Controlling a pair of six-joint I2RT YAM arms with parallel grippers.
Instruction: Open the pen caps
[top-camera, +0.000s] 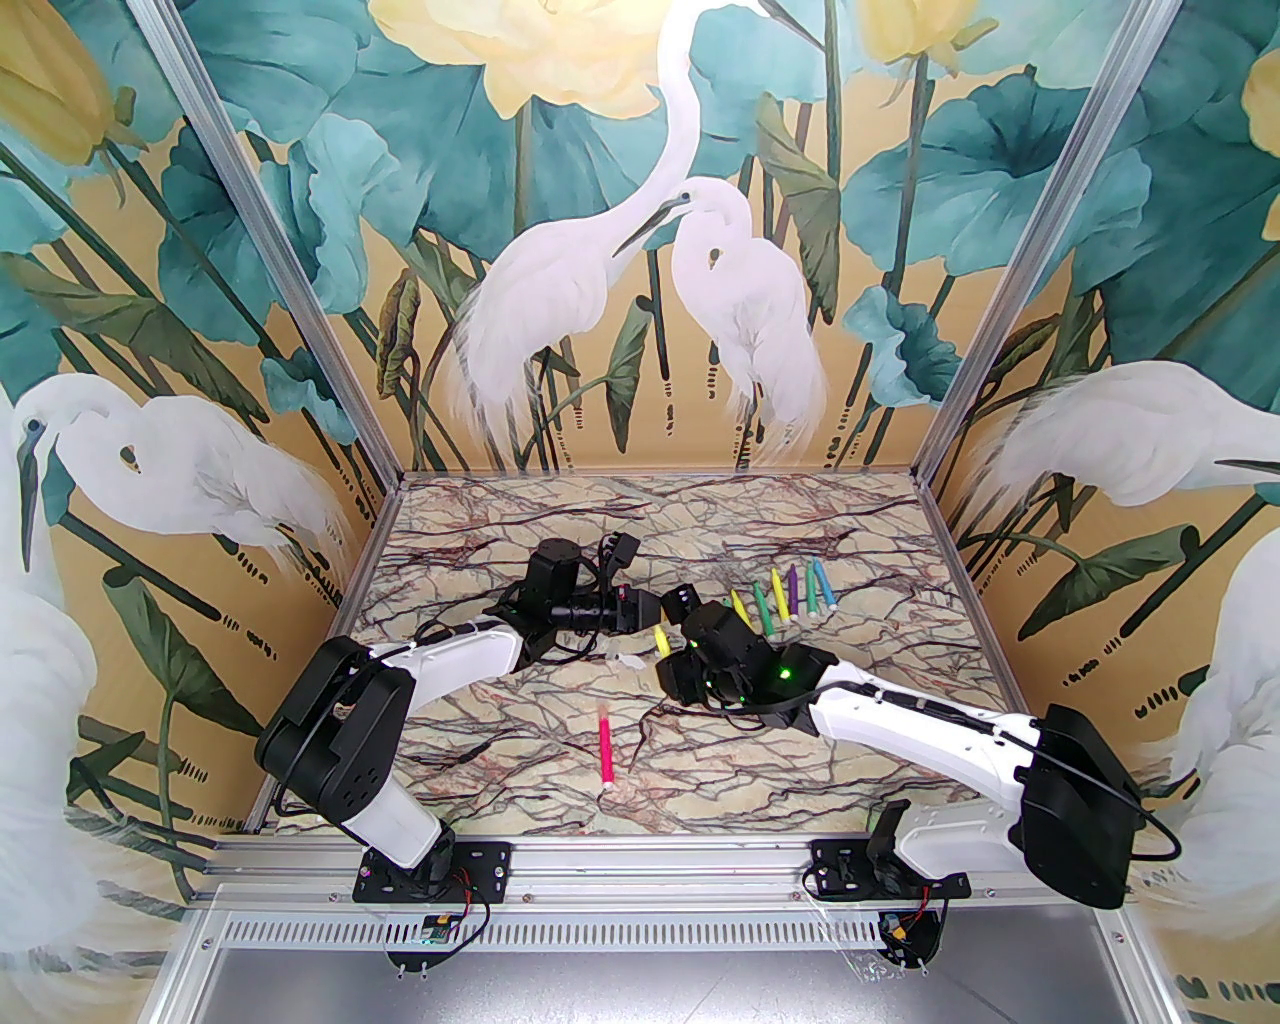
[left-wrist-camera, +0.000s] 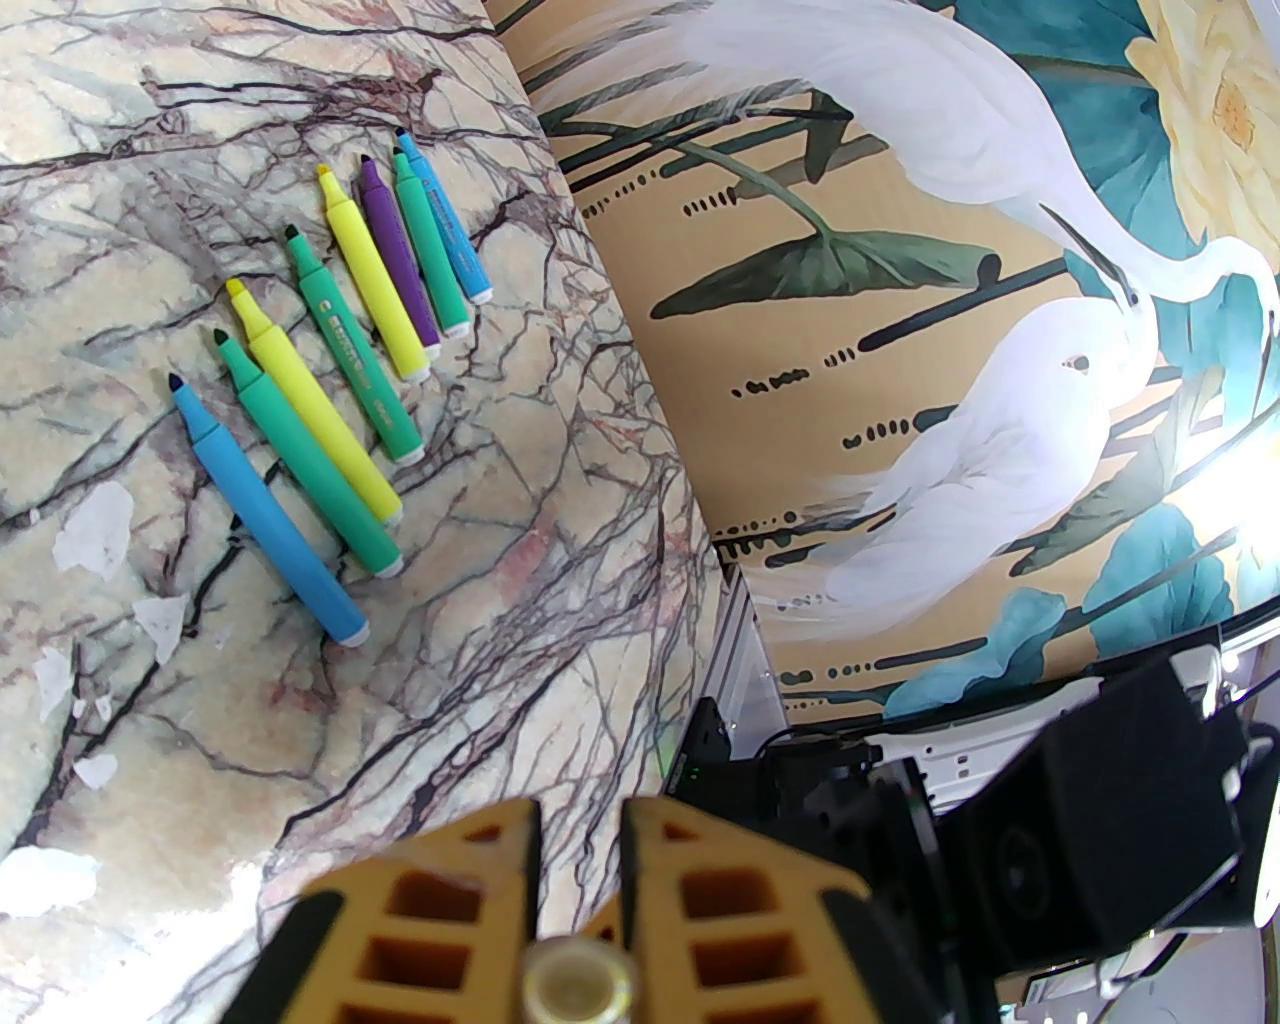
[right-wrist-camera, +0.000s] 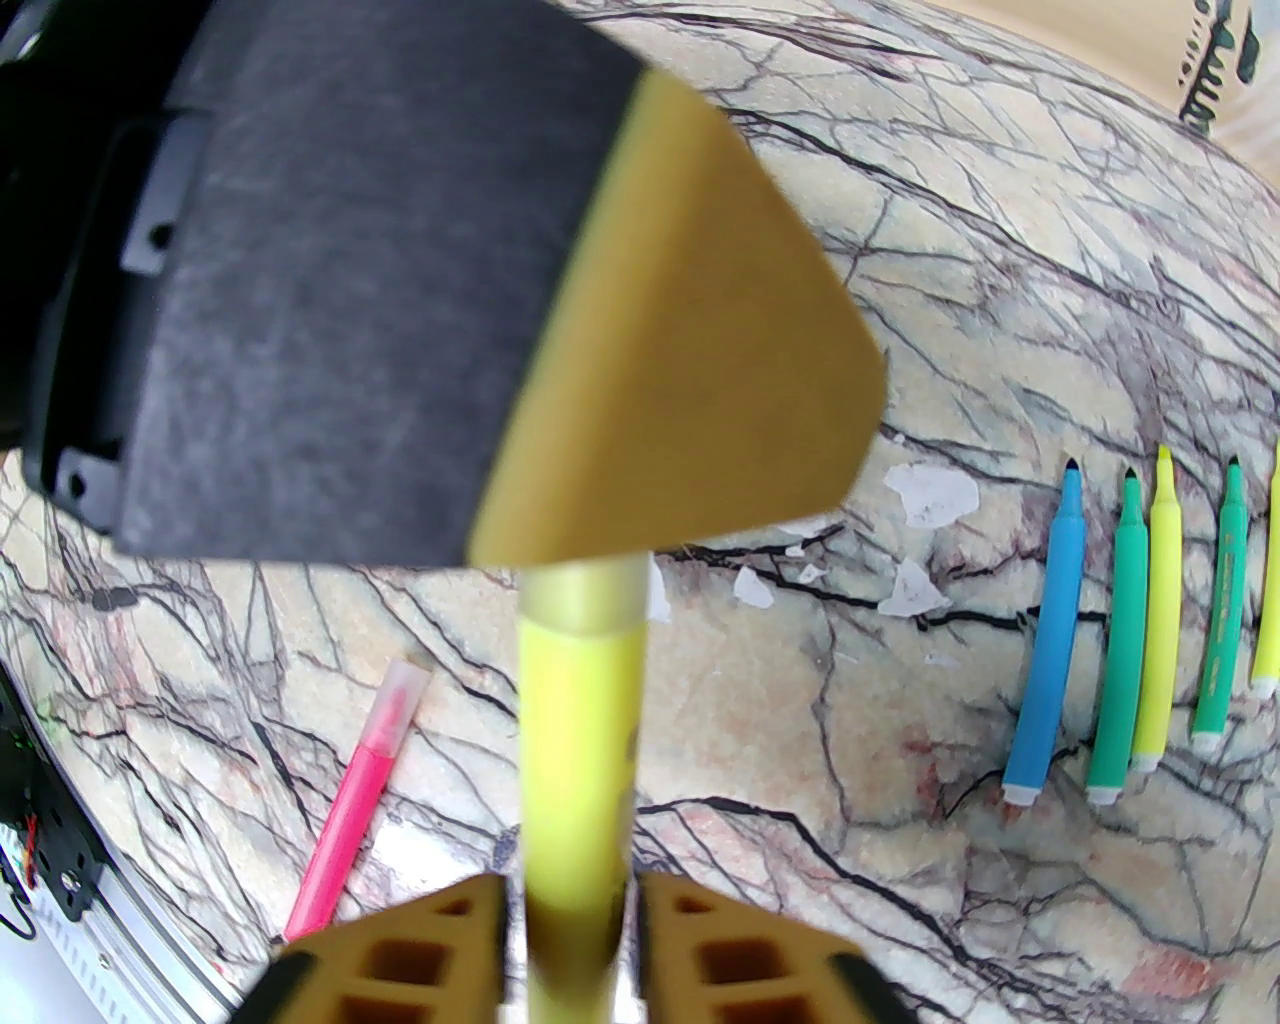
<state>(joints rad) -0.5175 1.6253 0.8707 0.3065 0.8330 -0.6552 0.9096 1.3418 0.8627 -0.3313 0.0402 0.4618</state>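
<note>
Left jaws: pressed together on the yellow pen's cap (right-wrist-camera: 582, 600); from the left wrist, the ochre fingers (left-wrist-camera: 655, 840) nearly meet, with the cap's round end between them
Left arm: base bolted at the near left edge, upper link leaning out to the left, white forearm (top-camera: 450, 655) reaching right and away to mid tabletop (top-camera: 520, 740), wrist turned so the jaws point right, toward the other arm
Pink pen (top-camera: 605, 748): lies alone on the tabletop, nearer the bases than both sets of jaws, touched by nothing; its clear cap (right-wrist-camera: 405, 700) is on
Yellow pen (right-wrist-camera: 580, 740): spans between the two sets of jaws, cap end in the left pair, barrel in the right pair; a whitish band of cap shows just below the left finger, seated on the barrel
Right jaws: one finger on each side of the yellow barrel; the view is blurred and a sliver of gap seems to show, so I cannot tell whether they pinch it or stand just off it
Row of uncapped pens (left-wrist-camera: 350, 360): eight, side by side on the tabletop to the right of the jaws, blue, green, yellow and purple, tips bare
Right arm: base at the near right edge, elbow (top-camera: 1085, 800) swung out to the right, white forearm running left to the centre, a green light lit at the wrist
</note>
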